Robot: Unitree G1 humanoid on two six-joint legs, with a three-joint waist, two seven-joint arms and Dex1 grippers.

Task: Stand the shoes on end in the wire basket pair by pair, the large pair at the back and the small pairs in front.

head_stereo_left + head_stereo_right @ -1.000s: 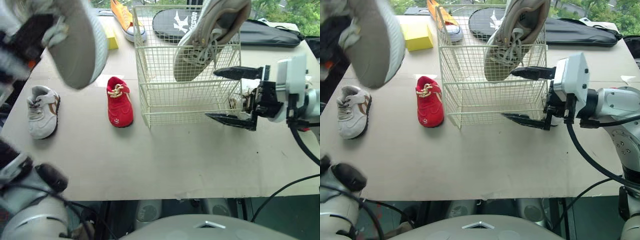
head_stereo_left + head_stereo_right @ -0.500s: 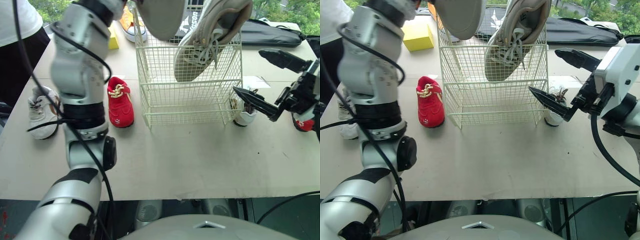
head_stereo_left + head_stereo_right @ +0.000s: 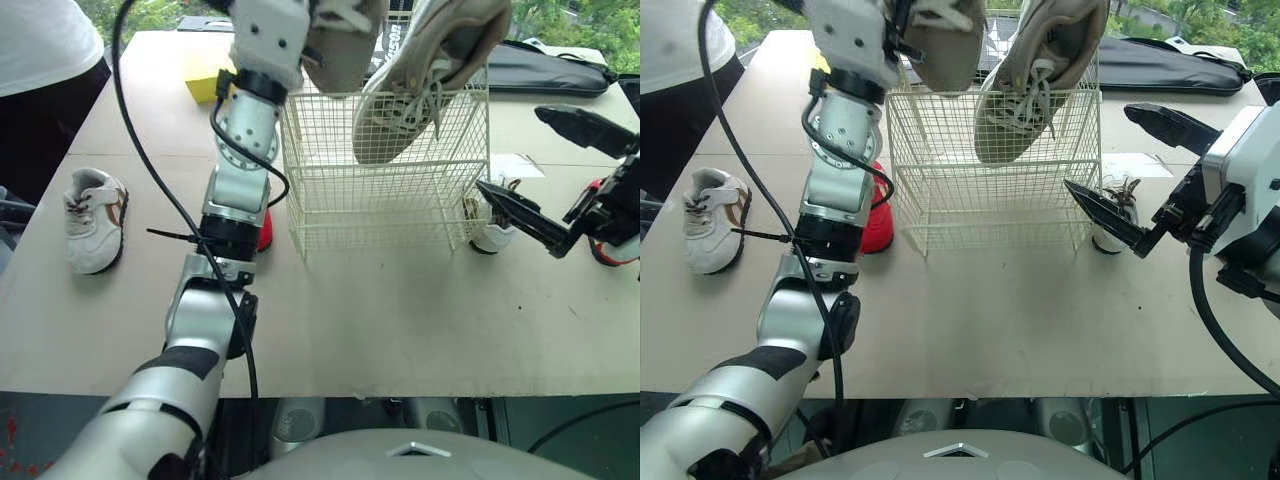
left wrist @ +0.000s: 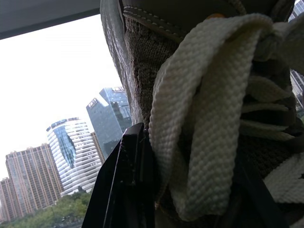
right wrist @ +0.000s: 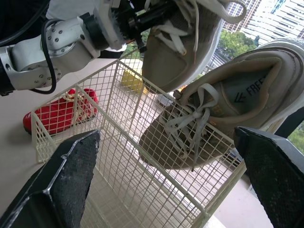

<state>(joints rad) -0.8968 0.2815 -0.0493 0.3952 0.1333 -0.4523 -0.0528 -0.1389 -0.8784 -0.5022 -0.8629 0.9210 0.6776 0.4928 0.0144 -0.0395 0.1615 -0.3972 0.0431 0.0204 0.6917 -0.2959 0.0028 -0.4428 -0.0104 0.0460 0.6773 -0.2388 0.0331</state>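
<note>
A cream wire basket [image 3: 390, 190] stands mid-table. One large grey shoe [image 3: 425, 80] leans on end in its back right, heel up above the rim. My left gripper [image 3: 312, 35] is shut on the second large grey shoe [image 3: 345, 45], holding it in the air over the basket's back left corner; its laces [image 4: 204, 118] hang by my finger [image 4: 128, 190]. My right gripper [image 3: 510, 150] stands open just right of the basket, holding nothing. A small red shoe [image 3: 878, 200] lies left of the basket, partly behind my left arm.
A small white-and-brown shoe [image 3: 93, 220] lies at the table's left. A small white shoe [image 3: 490, 225] sits against the basket's right side, another red shoe [image 3: 605, 245] further right. A yellow block [image 3: 203, 85] and black bag [image 3: 550, 70] lie behind. A person [image 3: 40, 60] stands far left.
My left arm swung the second large shoe from the left side to above the basket's back left. My right gripper drew back to the right of the basket, still open.
</note>
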